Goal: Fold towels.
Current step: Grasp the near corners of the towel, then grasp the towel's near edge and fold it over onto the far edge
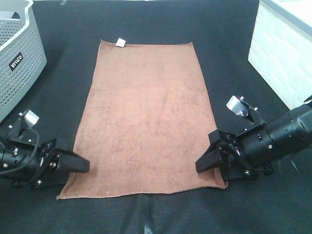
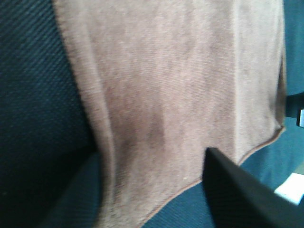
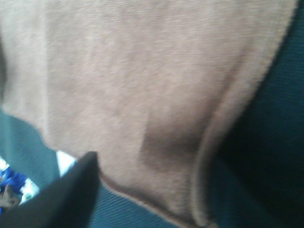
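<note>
The rust-brown towel (image 1: 146, 122) lies flat and unfolded on the black table (image 1: 58, 112), long side running away from me, with its small white tag (image 1: 120, 42) at the far left corner. My left gripper (image 1: 80, 165) is at the towel's near left corner, jaws apart. In the left wrist view one dark finger (image 2: 237, 190) sits over the towel (image 2: 180, 85). My right gripper (image 1: 204, 165) is at the near right corner, also open. In the right wrist view the hemmed edge (image 3: 209, 156) rises beside one finger (image 3: 61, 190).
A grey perforated laundry basket (image 1: 17, 63) stands at the far left. A white brick-patterned block (image 1: 282, 53) stands at the far right. Both arms rest low near the table's front edge.
</note>
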Controlling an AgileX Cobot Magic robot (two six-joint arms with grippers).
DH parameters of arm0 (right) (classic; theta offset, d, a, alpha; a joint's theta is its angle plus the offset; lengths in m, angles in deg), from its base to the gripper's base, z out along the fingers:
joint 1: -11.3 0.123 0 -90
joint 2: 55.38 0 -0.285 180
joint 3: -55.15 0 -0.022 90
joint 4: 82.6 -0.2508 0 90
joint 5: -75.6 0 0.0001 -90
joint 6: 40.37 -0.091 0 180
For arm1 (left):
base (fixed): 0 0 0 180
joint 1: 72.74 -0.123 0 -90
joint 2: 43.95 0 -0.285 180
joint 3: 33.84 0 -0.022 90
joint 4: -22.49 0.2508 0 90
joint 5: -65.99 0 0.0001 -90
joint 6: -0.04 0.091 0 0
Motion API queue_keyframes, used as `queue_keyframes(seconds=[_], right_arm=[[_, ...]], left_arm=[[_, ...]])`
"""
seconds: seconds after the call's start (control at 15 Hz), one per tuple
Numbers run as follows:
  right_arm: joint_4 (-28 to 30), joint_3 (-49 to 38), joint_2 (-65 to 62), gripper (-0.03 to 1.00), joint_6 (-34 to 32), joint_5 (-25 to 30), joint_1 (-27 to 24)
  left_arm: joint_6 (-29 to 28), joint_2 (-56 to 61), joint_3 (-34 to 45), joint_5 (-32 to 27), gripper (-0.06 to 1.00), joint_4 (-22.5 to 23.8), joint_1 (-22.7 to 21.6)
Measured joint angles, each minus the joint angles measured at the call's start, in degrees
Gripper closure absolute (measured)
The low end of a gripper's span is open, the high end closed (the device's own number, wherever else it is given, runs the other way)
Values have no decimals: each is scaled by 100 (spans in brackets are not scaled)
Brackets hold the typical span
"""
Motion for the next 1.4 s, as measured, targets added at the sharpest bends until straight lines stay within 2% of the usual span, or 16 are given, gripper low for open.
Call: queue_keyframes(seconds=[0.13,0.2,0.33,0.6,0.67,0.8,0.93,1.0,1.07,1.4], right_arm=[[23,0,40,57,-149,-195,0],[63,0,63,73,-269,-309,0],[115,0,86,95,-355,-390,0],[579,-34,-355,97,-837,-441,17],[871,-138,-653,97,-1140,-441,17],[1094,-418,-985,97,-1352,-470,17],[1123,-607,-1152,97,-1387,-476,17],[1129,-991,-1484,97,-1392,-476,17],[1129,-991,-1484,97,-1392,-476,17],[1089,-2108,-2338,97,-1398,-338,23]], left_arm=[[-23,-46,0,229,65,29,11],[-34,-52,0,350,88,69,17],[-132,-52,0,350,94,143,17],[-699,40,29,332,94,710,17],[-791,367,149,390,94,825,17],[-928,934,378,676,94,980,23],[-1031,1232,521,814,94,1112,23],[-1318,1644,888,957,94,1484,23],[-1318,1644,888,957,94,1484,23],[-1856,2492,1662,951,94,2223,23]])
